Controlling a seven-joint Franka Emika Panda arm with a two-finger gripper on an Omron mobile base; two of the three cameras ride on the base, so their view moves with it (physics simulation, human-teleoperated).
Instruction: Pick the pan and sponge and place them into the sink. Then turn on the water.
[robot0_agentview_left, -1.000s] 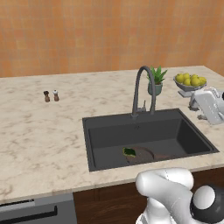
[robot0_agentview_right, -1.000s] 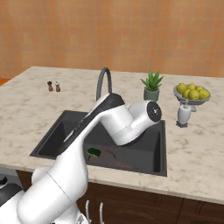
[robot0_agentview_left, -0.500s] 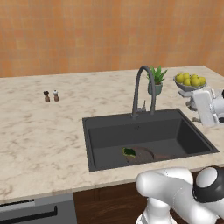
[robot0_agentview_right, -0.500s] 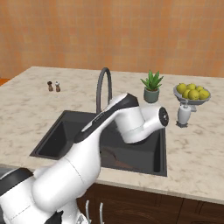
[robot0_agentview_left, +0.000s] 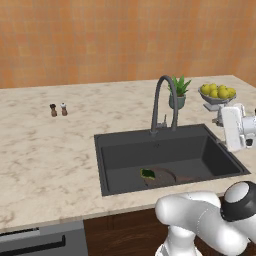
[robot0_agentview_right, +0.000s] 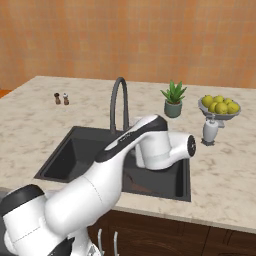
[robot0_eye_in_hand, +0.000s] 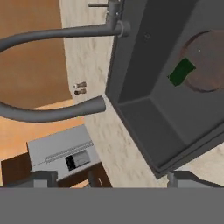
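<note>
Light was even and bright, with no glare; the sink (robot0_agentview_left: 165, 155) held only soft shading. The renders looked slightly soft and low-resolution, undistorted at edges.

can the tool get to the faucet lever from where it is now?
Probably yes. The tool is open and empty, up beside the faucet, and the small lever at the faucet's base shows with nothing in front of it. The pan and sponge lie low in the sink, out of the way.

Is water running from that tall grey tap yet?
Off. No stream falls from the tall grey arched faucet into the dark grey sink.
</note>
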